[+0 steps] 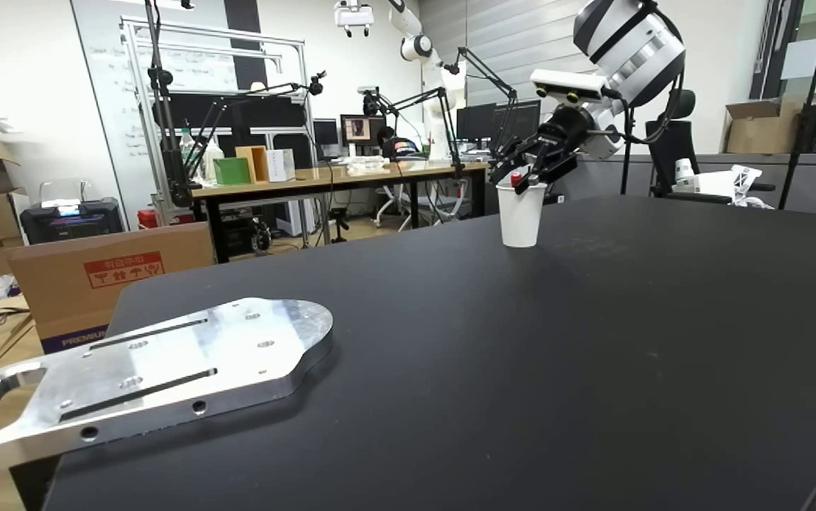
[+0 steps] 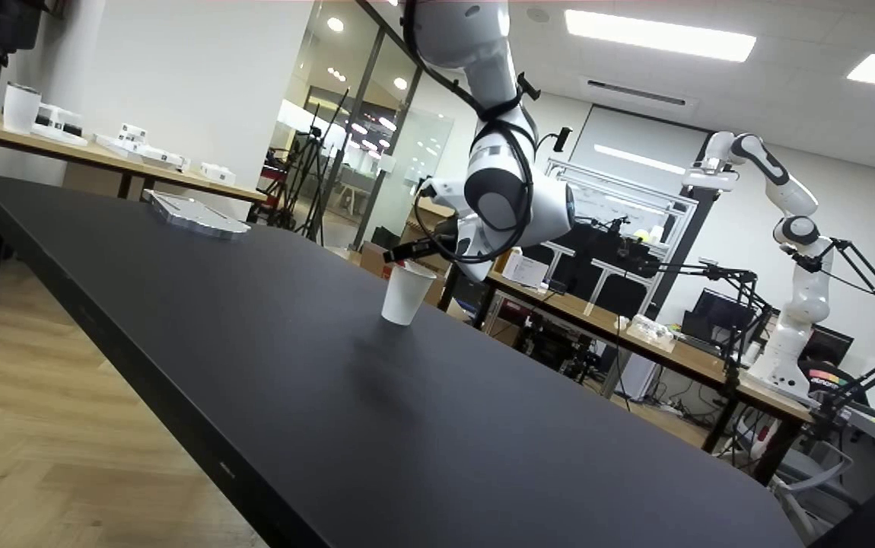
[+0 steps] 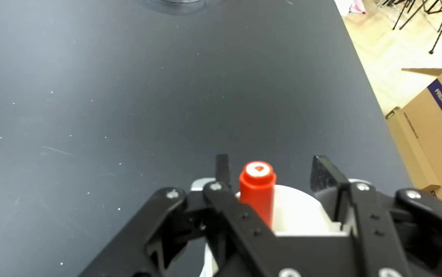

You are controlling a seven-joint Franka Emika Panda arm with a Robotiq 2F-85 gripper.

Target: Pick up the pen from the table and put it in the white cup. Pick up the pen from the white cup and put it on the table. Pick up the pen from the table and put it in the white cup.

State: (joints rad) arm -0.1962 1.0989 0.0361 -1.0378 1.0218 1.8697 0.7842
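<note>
red pen [image 3: 258,196] sits in the upright white cup [image 1: 520,220] on the counter [image 1: 592,355], between your fingers [image 3: 329,177], which are spread wide.

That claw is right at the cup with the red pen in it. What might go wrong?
The open gripper sits close to the rim of the white cup, so a sideways move might tip it. The pen stands off-centre in the gripper's gap, so closing could shove it before gripping. The white cup stands fairly near an edge of the table, so a knock might send it off.
</note>
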